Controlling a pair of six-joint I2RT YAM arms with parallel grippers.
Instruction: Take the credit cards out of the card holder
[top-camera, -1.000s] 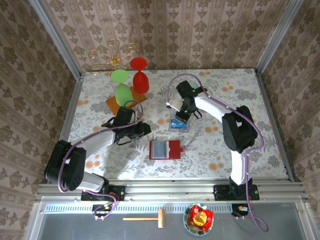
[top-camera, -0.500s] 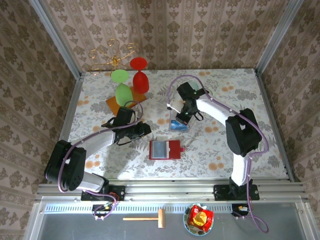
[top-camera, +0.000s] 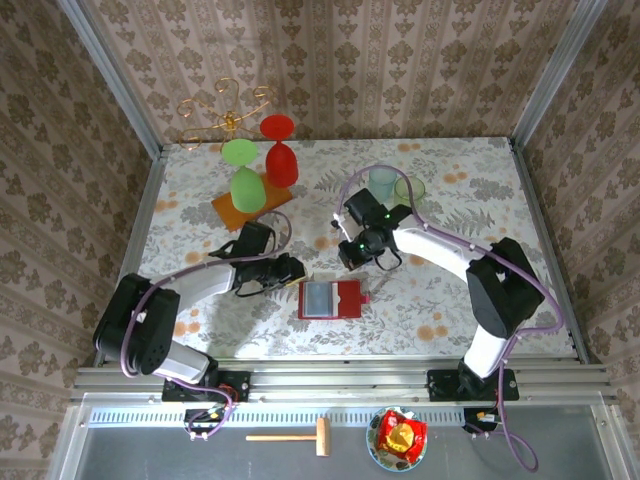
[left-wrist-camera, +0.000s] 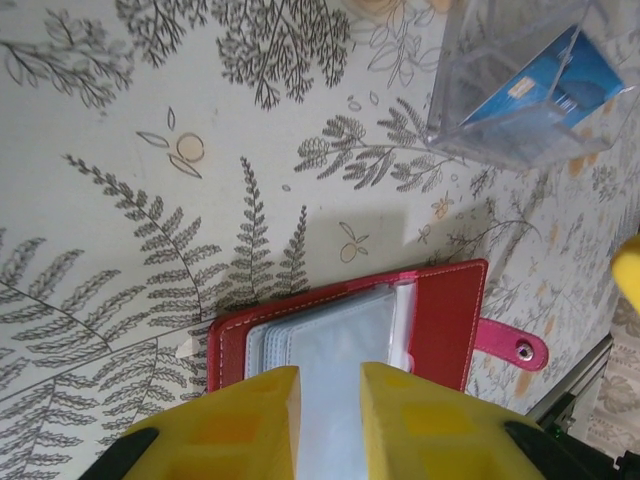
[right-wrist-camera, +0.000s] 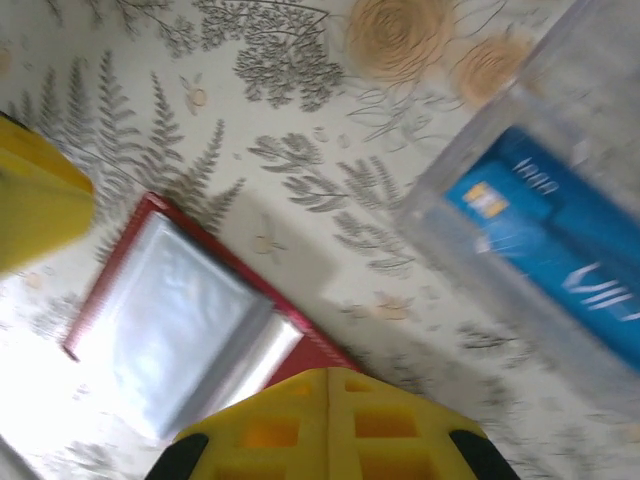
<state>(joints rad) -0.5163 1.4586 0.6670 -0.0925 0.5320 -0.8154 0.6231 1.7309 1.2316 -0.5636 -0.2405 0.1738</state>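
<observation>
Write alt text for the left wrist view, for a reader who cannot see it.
An open red card holder lies on a leaf-patterned tablecloth, clear pockets up, with the yellow fingers of the left claw slightly apart over it at the bottom. At top right a clear box holds a blue card.

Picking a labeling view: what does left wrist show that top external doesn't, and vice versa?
Left wrist: a blue card inside a clear box, the card holder's stacked clear pockets and tab snap, the left fingers slightly apart. Top external: green glass, red glass, orange board. Shared: the open red holder on the floral table.
</observation>
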